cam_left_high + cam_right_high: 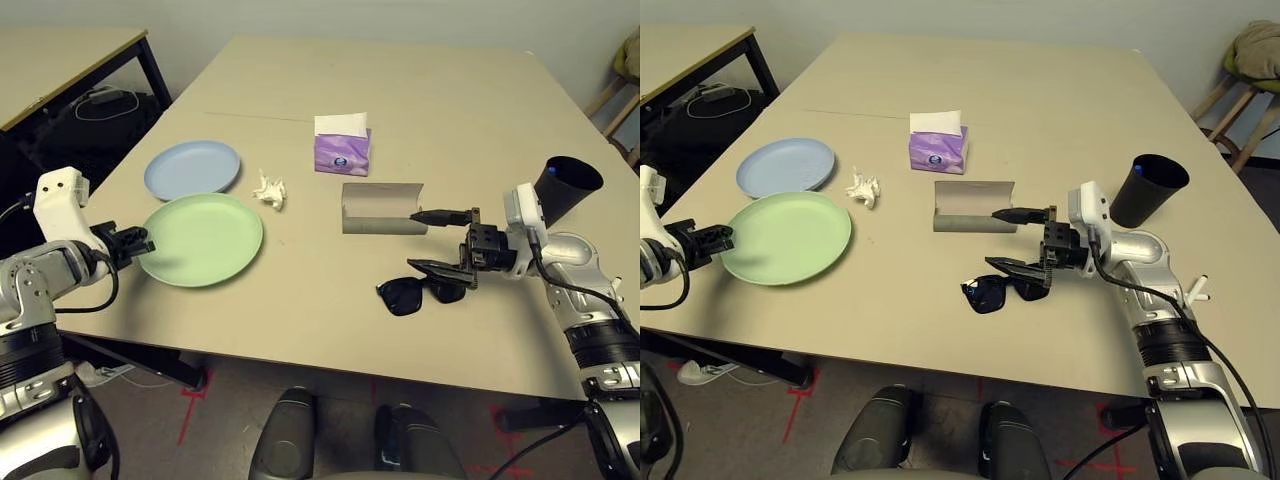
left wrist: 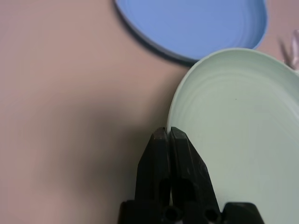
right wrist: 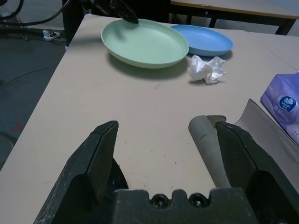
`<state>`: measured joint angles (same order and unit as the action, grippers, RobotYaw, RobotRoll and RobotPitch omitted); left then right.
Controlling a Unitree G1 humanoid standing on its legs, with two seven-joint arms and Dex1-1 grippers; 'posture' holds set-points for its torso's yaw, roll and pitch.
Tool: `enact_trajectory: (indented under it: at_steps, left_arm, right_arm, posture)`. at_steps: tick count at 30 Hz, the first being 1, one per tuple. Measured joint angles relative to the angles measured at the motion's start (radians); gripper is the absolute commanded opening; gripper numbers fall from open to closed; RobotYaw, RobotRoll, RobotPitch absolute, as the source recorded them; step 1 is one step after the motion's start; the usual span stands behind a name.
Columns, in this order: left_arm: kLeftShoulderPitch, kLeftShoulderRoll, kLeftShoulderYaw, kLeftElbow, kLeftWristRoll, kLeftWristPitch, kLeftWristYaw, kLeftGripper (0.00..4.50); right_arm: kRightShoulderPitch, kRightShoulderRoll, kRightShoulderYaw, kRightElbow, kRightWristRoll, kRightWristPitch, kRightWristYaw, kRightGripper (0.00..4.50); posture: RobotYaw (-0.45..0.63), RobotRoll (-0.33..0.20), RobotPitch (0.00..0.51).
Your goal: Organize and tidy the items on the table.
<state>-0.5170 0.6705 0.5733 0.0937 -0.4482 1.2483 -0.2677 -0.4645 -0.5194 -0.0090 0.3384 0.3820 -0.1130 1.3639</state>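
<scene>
Pale green plate (image 1: 790, 240) on left of beige tabletop (image 1: 970, 80), left fingers (image 1: 718, 238) at its rim. Pale blue plate (image 1: 785, 167) just behind. Crumpled white tissue (image 1: 864, 188) beside plates. Purple tissue pack (image 1: 939, 150) behind open grey-tan glasses case (image 1: 974, 207). Right fingers (image 1: 1020, 268) spread, near case and black sunglasses (image 1: 986, 294). Black cup (image 1: 1148, 190) farther right.

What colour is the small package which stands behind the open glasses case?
Purple tissue pack, with a white sheet on top; best seen in the left eye view.
</scene>
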Motion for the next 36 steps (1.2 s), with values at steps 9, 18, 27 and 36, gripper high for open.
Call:
enact_trajectory:
  at_steps: [9, 18, 27, 36]
  left_arm:
    - [-0.229, -0.117, 0.088, 0.124, 0.016, -0.110, 0.187, 0.03]
    - [-0.392, -0.149, 0.073, 0.452, 0.069, -0.372, 0.345, 0.03]
    - [-0.492, -0.145, 0.061, 0.709, 0.102, -0.567, 0.469, 0.03]
    - [-0.559, -0.131, 0.043, 0.833, 0.104, -0.678, 0.538, 0.03]
  right_arm:
    - [0.000, 0.014, 0.000, -0.016, 0.000, 0.016, -0.014, 4.50]
    - [-0.038, 0.049, -0.001, -0.076, 0.003, 0.119, -0.139, 4.50]
    - [-0.059, 0.086, -0.003, -0.128, 0.026, 0.246, -0.278, 4.50]
    - [-0.007, 0.112, -0.002, -0.217, 0.048, 0.281, -0.301, 4.50]
  posture:
    - [0.29, 0.000, 0.069]
    - [0.29, 0.000, 0.066]
    - [0.28, 0.000, 0.064]
    - [0.29, 0.000, 0.065]
